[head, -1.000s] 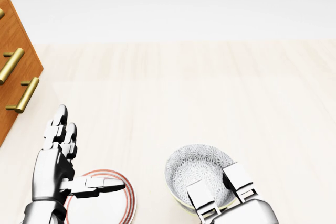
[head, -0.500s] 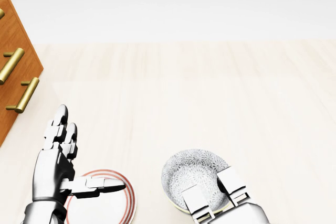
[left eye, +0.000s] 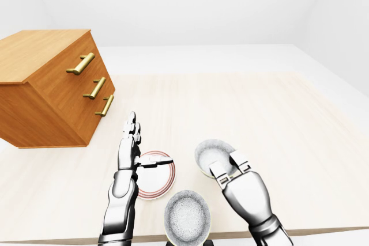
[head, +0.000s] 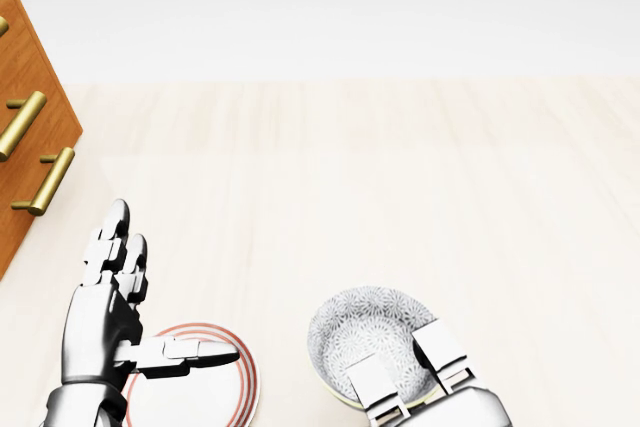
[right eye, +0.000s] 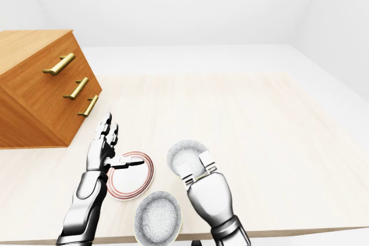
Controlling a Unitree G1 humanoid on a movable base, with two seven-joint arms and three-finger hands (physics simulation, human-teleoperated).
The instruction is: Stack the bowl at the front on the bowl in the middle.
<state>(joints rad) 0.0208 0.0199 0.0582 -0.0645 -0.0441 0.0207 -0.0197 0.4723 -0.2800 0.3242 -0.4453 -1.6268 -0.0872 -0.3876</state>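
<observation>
two right fingers hook inside the lower rim of the patterned bowl, thumb hidden — a rim pinch, i judge — so the right hand, low in the head view beside the red-rimmed dish under the splayed left hand, should lift level, clearing rims before lowering.

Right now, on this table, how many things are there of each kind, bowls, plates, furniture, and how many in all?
Grey-patterned ceramic bowls: 2 (held bowl in the right hand; free bowl at the left-eye view's bottom)
Red-rimmed white round plate: 1
Wooden drawer chest with brass handles: 1
Total: 4
</observation>
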